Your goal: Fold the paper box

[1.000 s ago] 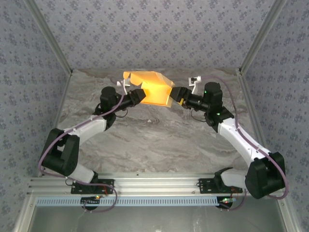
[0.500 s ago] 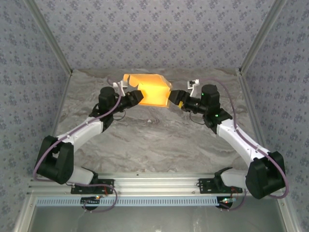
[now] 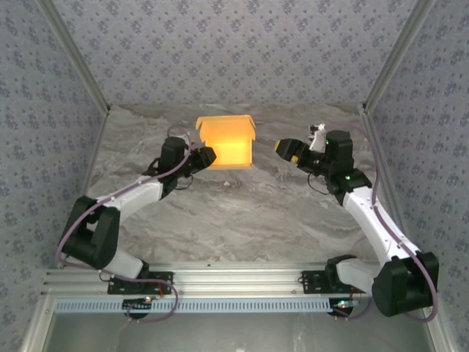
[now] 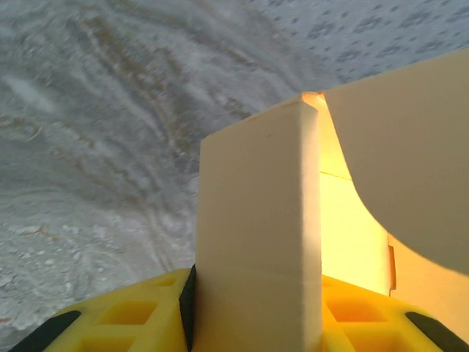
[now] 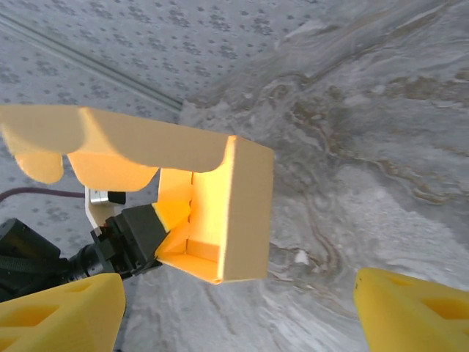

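The paper box (image 3: 227, 143) is a yellow-orange card shell, partly folded, with its open side facing the near edge and a scalloped flap along its top. It is held up at the back middle of the table. My left gripper (image 3: 204, 156) is shut on the box's left wall. In the left wrist view that wall (image 4: 256, 220) stands upright between the yellow fingers (image 4: 124, 319). My right gripper (image 3: 287, 149) is open, a short gap to the right of the box, touching nothing. In the right wrist view the box (image 5: 245, 213) hangs ahead of the spread fingertips (image 5: 414, 308).
The marbled grey table (image 3: 242, 213) stretches from the box to the arm bases. Patterned walls (image 3: 234, 51) close the back and both sides. An aluminium rail (image 3: 234, 282) runs along the near edge.
My right gripper has come off the box's right side, pulled back to the right and opened wider. The left gripper has turned the box more upright and square to the camera.
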